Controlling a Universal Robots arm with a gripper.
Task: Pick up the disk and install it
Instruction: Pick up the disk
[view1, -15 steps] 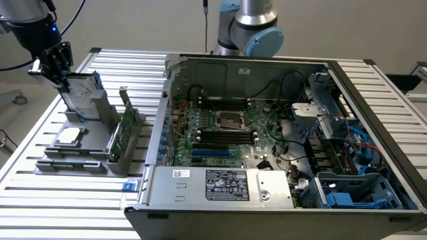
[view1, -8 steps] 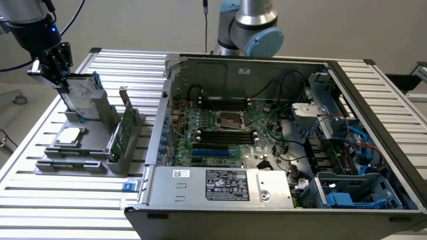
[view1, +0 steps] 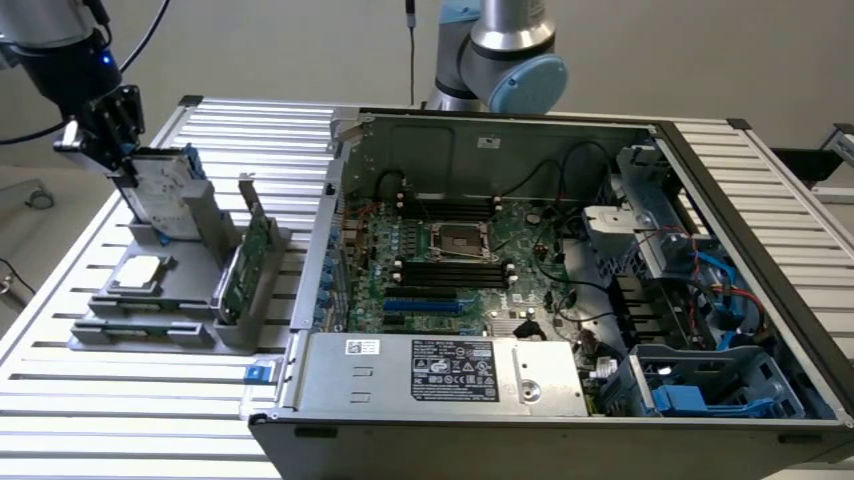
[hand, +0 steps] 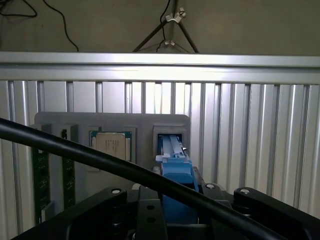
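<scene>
The disk (view1: 163, 195), a silver-grey drive with a white label and blue rails, stands tilted on its edge in the grey holder (view1: 187, 300) at the exterior view's left. Its lower end sits at the holder's slot. My gripper (view1: 124, 168) comes down from the upper left and is opening at the disk's upper end. In the wrist view, the disk's blue carrier (hand: 177, 170) runs out from between the black gripper parts toward the slot in the holder (hand: 150, 125).
A silver chip (view1: 140, 272) and a green card (view1: 247, 262) also rest in the holder. The open computer case (view1: 747, 200) lies at the exterior view's right, with blue drive-bay parts (view1: 694, 395) in its near right corner. A black cable (hand: 100, 161) crosses the wrist view.
</scene>
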